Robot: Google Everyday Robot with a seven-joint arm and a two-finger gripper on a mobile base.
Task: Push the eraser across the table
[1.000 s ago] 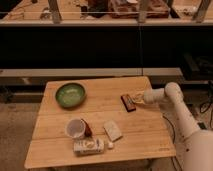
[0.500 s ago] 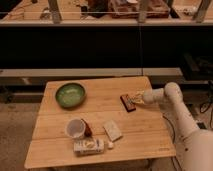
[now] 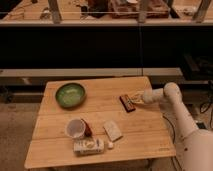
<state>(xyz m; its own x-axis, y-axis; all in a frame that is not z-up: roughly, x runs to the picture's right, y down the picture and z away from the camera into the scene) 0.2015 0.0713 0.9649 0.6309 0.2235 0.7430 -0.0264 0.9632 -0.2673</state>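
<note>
Gripper (image 3: 138, 97) first: from my station I see it low over the right side of the table (image 3: 112, 102), at the end of the white arm (image 3: 172, 102) that reaches in from the right edge. Whether it is open or closed I cannot tell. Its tip sits just beside the eraser (image 3: 128, 103), on the eraser's right side, and I cannot make out whether the two touch.

Behind the table, the room is dim. A long dark bench (image 3: 100, 45) runs the full width of my view, with a pale ledge (image 3: 75, 71) along its lower front and cluttered work surfaces above it. The floor (image 3: 17, 120) is a speckled beige.

The table is square, of light wood with a slatted top, and it fills the lower middle of my view. A green bowl (image 3: 70, 94) stands upright on its far left part. Nearer me, left of centre, a cup (image 3: 76, 128) lies tipped with its pale mouth facing the camera. A white printed carton (image 3: 89, 146) lies flat by the near edge, just in front of the cup. A pale flat pad (image 3: 113, 130) rests right of the cup, well apart from the eraser. The eraser itself, dark with a reddish stripe, lies at a slant on the right half, nearer the far edge than the near one. A tiny white piece (image 3: 110, 145) sits beside the carton's right end.
</note>
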